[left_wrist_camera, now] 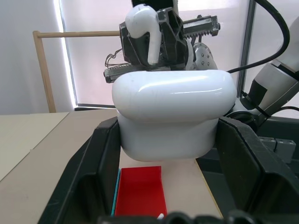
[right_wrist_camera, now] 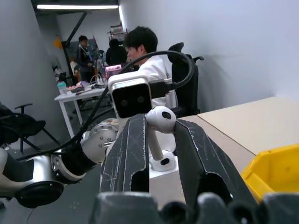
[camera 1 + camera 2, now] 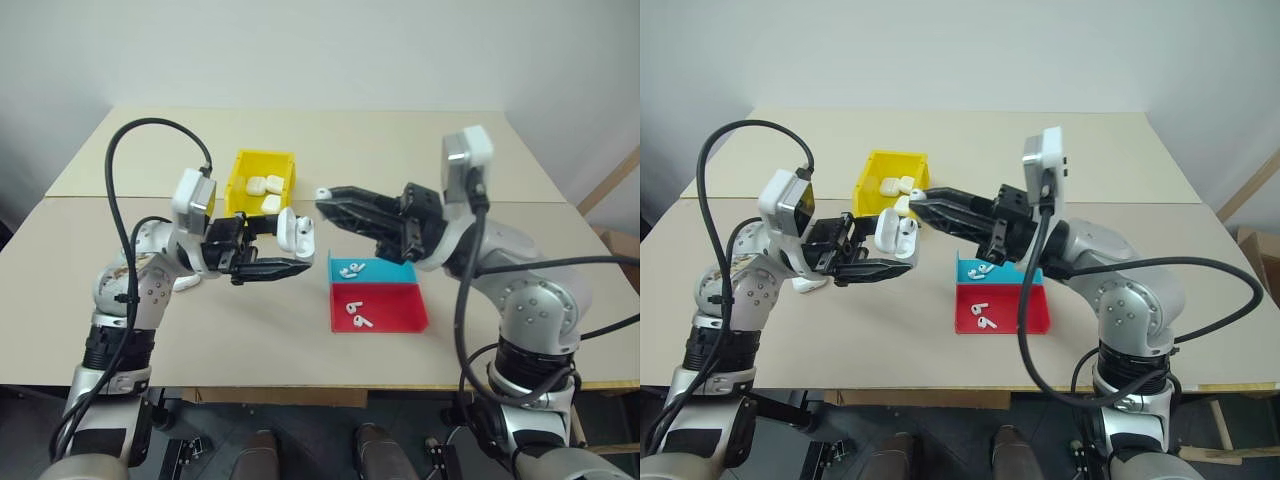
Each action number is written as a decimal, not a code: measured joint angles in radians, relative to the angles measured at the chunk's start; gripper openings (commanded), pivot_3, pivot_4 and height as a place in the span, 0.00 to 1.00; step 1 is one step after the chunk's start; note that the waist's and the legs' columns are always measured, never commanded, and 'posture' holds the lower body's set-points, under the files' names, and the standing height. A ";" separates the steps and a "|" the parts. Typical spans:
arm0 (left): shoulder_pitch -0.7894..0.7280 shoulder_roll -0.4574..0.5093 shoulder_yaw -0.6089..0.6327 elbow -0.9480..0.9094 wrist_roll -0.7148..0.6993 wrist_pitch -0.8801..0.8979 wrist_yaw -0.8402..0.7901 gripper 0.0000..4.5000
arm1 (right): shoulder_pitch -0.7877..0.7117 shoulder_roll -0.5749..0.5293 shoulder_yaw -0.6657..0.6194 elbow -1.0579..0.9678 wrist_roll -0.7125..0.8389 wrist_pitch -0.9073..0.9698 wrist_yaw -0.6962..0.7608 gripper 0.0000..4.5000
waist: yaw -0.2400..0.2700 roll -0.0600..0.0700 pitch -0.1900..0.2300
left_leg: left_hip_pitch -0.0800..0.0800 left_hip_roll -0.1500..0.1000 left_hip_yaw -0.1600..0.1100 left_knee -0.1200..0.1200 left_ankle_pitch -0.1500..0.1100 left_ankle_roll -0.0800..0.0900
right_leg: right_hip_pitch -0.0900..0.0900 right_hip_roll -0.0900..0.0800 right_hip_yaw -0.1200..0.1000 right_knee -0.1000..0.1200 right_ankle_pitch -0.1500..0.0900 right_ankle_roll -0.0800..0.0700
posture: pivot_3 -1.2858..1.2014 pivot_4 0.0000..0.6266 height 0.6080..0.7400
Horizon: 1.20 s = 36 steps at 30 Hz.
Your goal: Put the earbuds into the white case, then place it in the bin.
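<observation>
Case (image 3: 296,229) is clamped in the left gripper (image 3: 290,247), held up above the table (image 3: 120,300) with its lid flipped open, just near of the yellow bin (image 3: 240,172). Right gripper (image 2: 161,122) has its two fingers pinched on one earbud (image 2: 159,123), head up and stem hanging down, tip close to the case from the right. Can't really tell whether the stem is touching the case or still a hair off it. Bin holds a few more white cases (image 3: 264,187), partly hidden by its walls. Right of centre sit a blue tray (image 3: 385,270) and a red tray (image 3: 395,307), near side, with loose earbuds (image 3: 356,314); the right arm covers part of the blue one.
</observation>
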 measured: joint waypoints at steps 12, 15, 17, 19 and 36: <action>-0.015 0.001 0.000 0.013 0.018 0.010 -0.017 0.61 | 0.048 -0.046 0.122 -0.023 -0.053 -0.106 -0.004 0.14 | 0.000 0.000 0.000 | 0.000 0.000 0.000 0.000 0.000 0.000 | 0.000 0.000 0.000 0.000 0.000 0.000 | 0.52 0.24 1.00; -0.016 0.001 0.000 0.014 0.020 0.011 -0.019 0.61 | 0.049 -0.058 0.133 -0.027 -0.053 -0.117 -0.003 0.14 | 0.000 0.000 0.000 | 0.000 0.000 0.000 0.000 0.000 0.000 | 0.000 0.000 0.000 0.000 0.000 0.000 | 0.52 0.24 1.00; -0.016 0.001 0.000 0.016 0.021 0.011 -0.020 0.61 | 0.052 -0.066 0.138 -0.029 -0.053 -0.125 -0.002 0.14 | 0.001 0.000 0.000 | 0.000 0.000 0.000 0.000 0.000 0.000 | 0.000 0.000 0.000 -0.001 0.000 0.000 | 0.52 0.24 1.00; -0.017 0.001 -0.001 0.017 0.029 0.011 -0.021 0.61 | 0.056 -0.074 0.143 -0.030 -0.053 -0.130 -0.001 0.14 | 0.001 0.000 0.000 | 0.000 0.000 0.000 0.000 0.000 0.000 | 0.000 0.000 0.000 -0.001 0.000 0.000 | 0.52 0.24 1.00; -0.020 0.001 0.001 0.028 0.038 0.011 -0.010 0.61 | 0.062 -0.116 0.177 -0.059 -0.059 -0.157 -0.006 0.86 | 0.002 0.000 0.000 | 0.000 0.000 0.000 0.000 0.000 0.000 | 0.000 0.000 0.000 -0.001 0.000 0.000 | 0.52 0.24 1.00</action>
